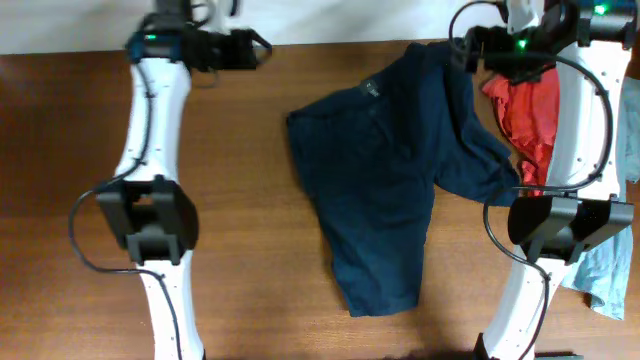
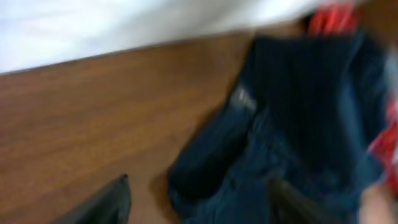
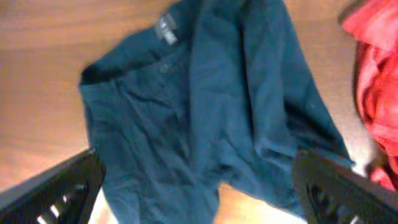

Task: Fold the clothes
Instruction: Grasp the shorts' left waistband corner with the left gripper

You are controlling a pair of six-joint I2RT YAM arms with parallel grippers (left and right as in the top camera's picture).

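Observation:
The dark navy shorts lie crumpled on the wooden table, waistband towards the back and one leg towards the front. The other leg is bunched to the right. They also show in the left wrist view and the right wrist view. My left gripper is open and empty at the back, left of the shorts; its fingers are above the bare table. My right gripper is open and empty above the shorts' back right part; its fingers are spread wide over the cloth.
A red garment lies right of the shorts under the right arm; it also shows in the right wrist view and the left wrist view. A pale blue-grey shirt lies at the right edge. A white wall borders the table's back.

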